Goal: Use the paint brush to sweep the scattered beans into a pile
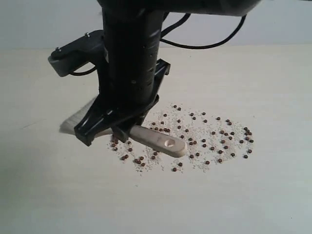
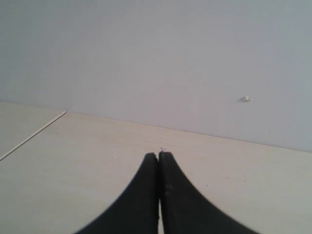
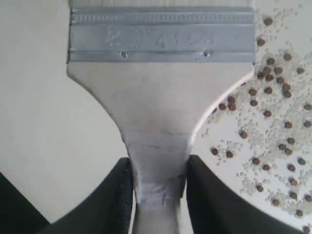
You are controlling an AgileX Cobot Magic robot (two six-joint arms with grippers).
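Dozens of small brown beans point(image 1: 209, 136) lie spread among whitish crumbs in a wide patch on the pale table; no pile is in view. My right gripper point(image 1: 109, 129) is shut on the neck of the paint brush handle point(image 1: 161, 142), well above the left end of the patch. The bristles point(image 1: 78, 119) point left and the handle's holed end points right. In the right wrist view the fingers clamp the taped handle point(image 3: 158, 170) below the silver ferrule point(image 3: 161, 36), with beans point(image 3: 278, 112) beside it. My left gripper point(image 2: 158, 155) is shut and empty over bare table.
The light table point(image 1: 48, 185) stretches around the bean patch on all sides. A black cable point(image 1: 204, 46) hangs behind the arm. A grey wall point(image 2: 156, 58) stands past the table's far edge.
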